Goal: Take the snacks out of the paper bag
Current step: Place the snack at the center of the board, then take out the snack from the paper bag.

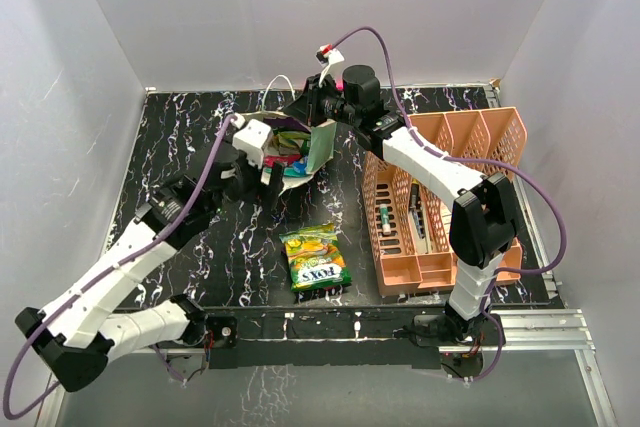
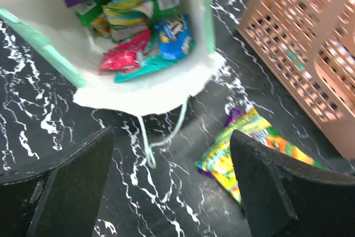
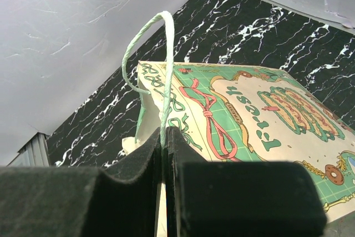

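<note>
Soft, even light fills the overhead view — the black marble-patterned worktop (image 1: 180, 127) carries only faint, short shadows beneath the arms, and the white walls show no hot spots. The glossy yellow-green candy packet (image 1: 314, 258) near the worktop's front edge has a mild sheen. The left wrist view is smeared throughout, worst on the peach slotted plastic organiser (image 2: 310, 43). In the right wrist view the right gripper's (image 3: 164, 137) black foam fingers (image 3: 133, 165) loom dark and blurred, while the printed beige-cream paper bag (image 3: 249, 115) is crisp.

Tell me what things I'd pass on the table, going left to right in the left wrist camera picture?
paper bag → yellow-green candy packet → peach plastic organiser
</note>
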### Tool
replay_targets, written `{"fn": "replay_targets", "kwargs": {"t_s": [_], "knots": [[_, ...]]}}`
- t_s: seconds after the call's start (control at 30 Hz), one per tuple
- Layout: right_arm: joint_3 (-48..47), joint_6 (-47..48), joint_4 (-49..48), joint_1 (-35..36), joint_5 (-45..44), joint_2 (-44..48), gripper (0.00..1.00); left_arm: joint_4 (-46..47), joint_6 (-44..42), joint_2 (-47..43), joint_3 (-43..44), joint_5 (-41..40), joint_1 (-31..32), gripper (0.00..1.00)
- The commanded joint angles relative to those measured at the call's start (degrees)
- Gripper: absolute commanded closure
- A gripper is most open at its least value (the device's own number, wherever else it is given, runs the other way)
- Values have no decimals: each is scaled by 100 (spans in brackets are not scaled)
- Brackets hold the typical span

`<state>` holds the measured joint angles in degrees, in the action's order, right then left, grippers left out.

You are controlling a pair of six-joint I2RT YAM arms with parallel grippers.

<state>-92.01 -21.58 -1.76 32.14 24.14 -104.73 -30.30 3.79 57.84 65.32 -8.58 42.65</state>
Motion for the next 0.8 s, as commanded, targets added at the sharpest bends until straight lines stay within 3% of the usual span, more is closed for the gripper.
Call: {"fn": "replay_targets", "kwargs": {"t_s": [0.0,0.07,0.17,0.33,0.47,0.67,0.77], "knots": [[-72,-39,-281,-32,132,239,93,1179,-160,376,-203,248,-720,16],[-97,-39,-256,-34,119,253,93,1568,114,837,-5,641,-1069,20],[-88,-45,-259,-32,68,287,93,2122,364,1452,132,889,-1197,33],[-131,-65,-263,-32,63,282,93,3404,1167,1886,-281,95,-1301,45],[-167,-65,-263,-37,35,265,93,4072,2192,2205,-492,-95,-1338,44],[-195,-122,-342,-33,11,226,93,3439,4483,2705,-317,-1178,-1343,42],[-210,-183,-384,-32,34,197,93,3707,5437,2798,-592,-1297,-1336,44]]}}
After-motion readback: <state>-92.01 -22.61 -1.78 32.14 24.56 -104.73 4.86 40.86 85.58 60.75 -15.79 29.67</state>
